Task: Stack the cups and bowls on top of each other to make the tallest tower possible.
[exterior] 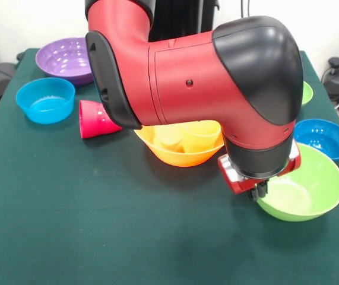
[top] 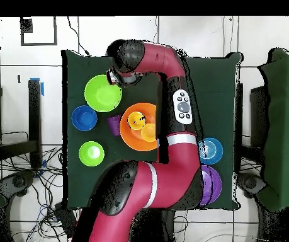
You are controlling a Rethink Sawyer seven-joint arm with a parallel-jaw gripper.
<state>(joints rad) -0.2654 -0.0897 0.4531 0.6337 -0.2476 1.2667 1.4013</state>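
Observation:
The large orange bowl (exterior: 181, 155) (top: 129, 133) sits mid-table and holds two yellow cups (exterior: 200, 134) (top: 136, 118). A purple cup (top: 113, 125) stands beside it in the overhead view; the arm hides it in the front view. A red-pink cup (exterior: 95, 119) lies on its side left of the orange bowl. My gripper (exterior: 257, 191) (top: 113, 77) is low at the rim of the large lime green bowl (exterior: 306, 185) (top: 101, 93). The large purple bowl (exterior: 65, 59) (top: 212, 183) and a small blue bowl (exterior: 46, 100) (top: 210, 150) stand close together.
A second small blue bowl (exterior: 323, 138) (top: 84, 118) and a small lime green bowl (exterior: 306, 92) (top: 91, 153) stand close to the large green one. My arm spans the table's middle, above the orange bowl. The green cloth (exterior: 98, 214) covers the table.

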